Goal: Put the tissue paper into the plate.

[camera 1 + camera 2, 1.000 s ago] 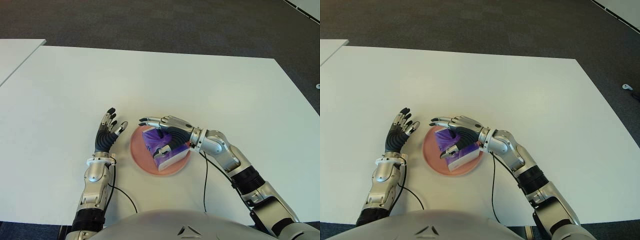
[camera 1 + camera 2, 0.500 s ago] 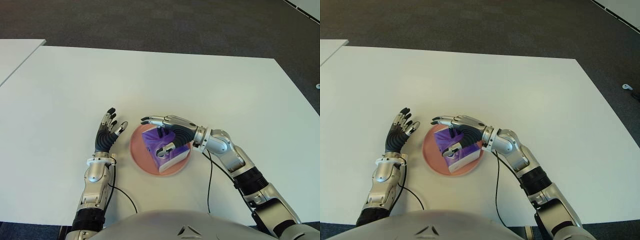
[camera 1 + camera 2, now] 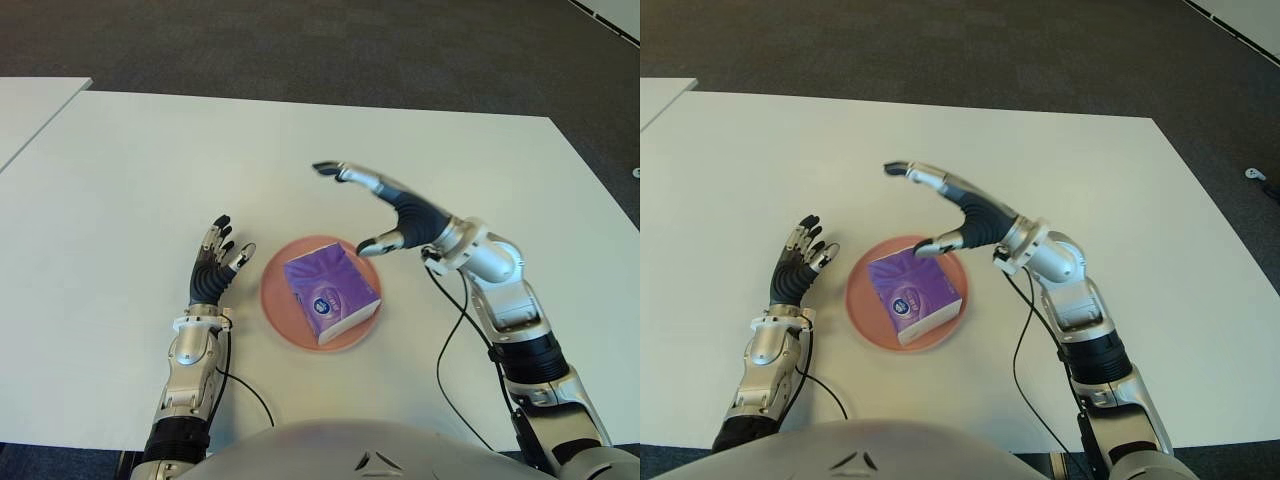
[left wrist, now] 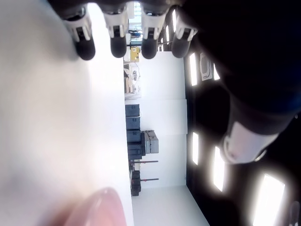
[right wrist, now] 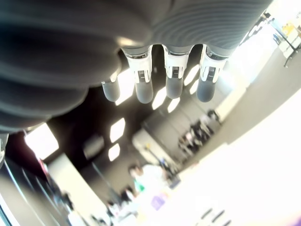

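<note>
Fingers of the right hand are stretched out long and straight, and they hold nothing. That hand is up in the air, above the white surface, at about 1 o'clock from the plate. Its thumb points down toward the plate's rim but does not touch it. In the right wrist view the four fingertips stick out side by side with only the room behind them.

On the plate lies the tissue paper. It is a purple pack with a small round blue-and-white mark on top and a white edge on the side near the robot. The pack sits flat in the middle of the plate, a bit turned, with one corner reaching close to the rim at about 4 o'clock. The plate is round and pink. It sits on the surface right in front of the robot.

At about 9 o'clock from the plate is the left hand, just beside it. Its fingers are loose and spread, and they hold nothing. The fingertips point away from the robot.

Thin black cables run along both arms.
</note>
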`<move>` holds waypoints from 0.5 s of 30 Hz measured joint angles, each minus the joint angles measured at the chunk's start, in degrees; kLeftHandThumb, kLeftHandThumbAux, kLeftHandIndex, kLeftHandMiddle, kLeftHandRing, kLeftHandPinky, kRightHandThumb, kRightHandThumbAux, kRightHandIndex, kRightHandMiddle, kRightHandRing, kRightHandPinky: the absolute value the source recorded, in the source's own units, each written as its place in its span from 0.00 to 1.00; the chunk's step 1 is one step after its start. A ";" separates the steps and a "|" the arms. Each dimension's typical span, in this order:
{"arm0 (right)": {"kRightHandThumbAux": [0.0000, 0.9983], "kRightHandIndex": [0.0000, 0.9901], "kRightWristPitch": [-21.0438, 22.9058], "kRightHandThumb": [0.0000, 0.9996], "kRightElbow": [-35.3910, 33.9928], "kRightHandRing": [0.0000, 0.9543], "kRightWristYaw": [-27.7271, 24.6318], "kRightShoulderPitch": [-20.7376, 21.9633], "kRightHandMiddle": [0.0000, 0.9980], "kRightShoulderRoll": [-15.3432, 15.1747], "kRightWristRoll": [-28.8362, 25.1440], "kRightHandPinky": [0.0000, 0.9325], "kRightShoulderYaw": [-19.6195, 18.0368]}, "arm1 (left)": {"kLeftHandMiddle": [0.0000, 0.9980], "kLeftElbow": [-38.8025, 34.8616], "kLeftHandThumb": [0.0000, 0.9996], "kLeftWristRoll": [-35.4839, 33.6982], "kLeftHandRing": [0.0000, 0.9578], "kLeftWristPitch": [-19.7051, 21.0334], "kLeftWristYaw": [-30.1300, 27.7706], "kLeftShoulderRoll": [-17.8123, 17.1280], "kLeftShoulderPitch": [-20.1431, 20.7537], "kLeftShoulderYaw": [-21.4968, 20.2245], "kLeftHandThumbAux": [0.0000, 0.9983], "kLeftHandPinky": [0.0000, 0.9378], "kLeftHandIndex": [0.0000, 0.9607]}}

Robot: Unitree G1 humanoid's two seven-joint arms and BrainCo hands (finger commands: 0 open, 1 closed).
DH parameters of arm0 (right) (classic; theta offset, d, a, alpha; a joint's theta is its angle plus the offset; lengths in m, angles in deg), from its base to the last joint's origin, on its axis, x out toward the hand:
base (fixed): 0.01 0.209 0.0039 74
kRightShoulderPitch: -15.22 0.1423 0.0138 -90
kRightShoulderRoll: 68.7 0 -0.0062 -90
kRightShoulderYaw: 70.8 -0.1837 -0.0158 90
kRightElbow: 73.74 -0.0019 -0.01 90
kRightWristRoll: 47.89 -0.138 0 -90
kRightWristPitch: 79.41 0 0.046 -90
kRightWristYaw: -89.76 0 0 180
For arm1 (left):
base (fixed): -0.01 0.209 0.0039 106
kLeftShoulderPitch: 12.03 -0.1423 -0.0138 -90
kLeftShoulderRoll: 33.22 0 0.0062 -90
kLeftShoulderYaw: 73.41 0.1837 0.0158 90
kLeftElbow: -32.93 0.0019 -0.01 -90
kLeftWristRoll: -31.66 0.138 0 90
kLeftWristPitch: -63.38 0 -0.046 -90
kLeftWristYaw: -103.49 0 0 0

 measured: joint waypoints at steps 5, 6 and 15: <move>0.31 0.00 0.60 0.18 -1.05 0.00 3.37 -2.00 0.00 2.60 -3.08 0.00 -3.87 | 0.00 -0.08 0.00 0.48 0.00 0.03 0.04 0.23 0.08 0.17 0.62 0.00 0.01; 0.32 0.00 0.16 0.19 -1.17 0.00 4.54 -3.08 0.00 3.38 -3.06 0.00 -4.64 | 0.00 -0.14 0.00 0.67 0.00 0.03 0.04 0.35 0.08 0.27 0.62 0.00 0.01; 0.36 0.00 -5.90 0.16 4.19 0.00 15.76 -5.15 0.00 9.59 -0.28 0.00 -10.85 | 0.00 -0.56 0.00 1.73 0.00 0.06 0.89 0.80 -0.05 0.40 0.62 0.00 0.00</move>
